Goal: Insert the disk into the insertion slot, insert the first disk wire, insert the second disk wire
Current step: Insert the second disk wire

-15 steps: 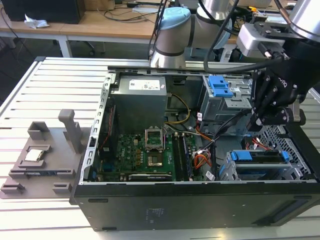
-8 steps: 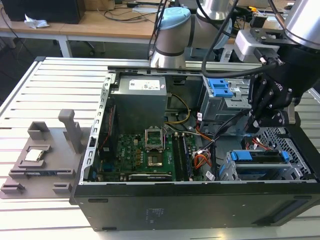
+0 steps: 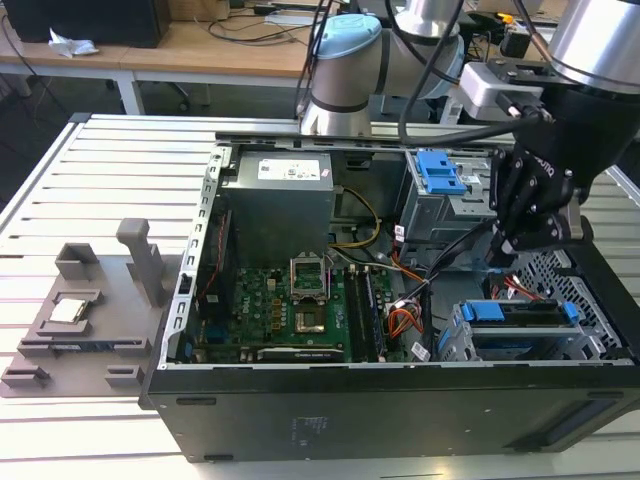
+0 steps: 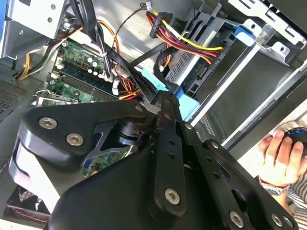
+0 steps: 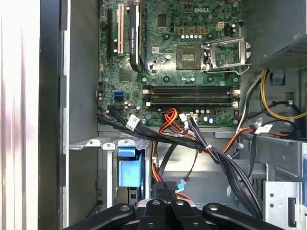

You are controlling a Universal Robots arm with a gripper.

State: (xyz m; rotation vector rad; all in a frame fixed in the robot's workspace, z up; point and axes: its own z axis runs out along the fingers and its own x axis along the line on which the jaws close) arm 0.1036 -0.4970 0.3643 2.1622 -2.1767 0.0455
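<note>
White slats of the worktable (image 3: 100, 170) run under everything, and nearest us in the exterior view stands the dark wall of the open computer case (image 3: 330, 420). Just inside it, toward the exterior view's right, we find the disk (image 3: 520, 312) lying flat in the insertion slot (image 3: 458, 342). Its blue caddy sits level with the cage top and its long axis runs across that view, so we judge the first step done. Above and slightly behind the disk hangs the gripper (image 3: 508, 250), tips pointing down, apart from it. In the second wrist view its fingers (image 4: 168, 124) are pressed together; whether a wire is pinched between them we cannot tell. Loose orange and red wires (image 3: 405, 322) lie beside the cage on the exterior view's left, next to the motherboard (image 3: 290, 300). Farther back rise the arm's base (image 3: 345, 75) and wooden desks (image 3: 200, 45).
</note>
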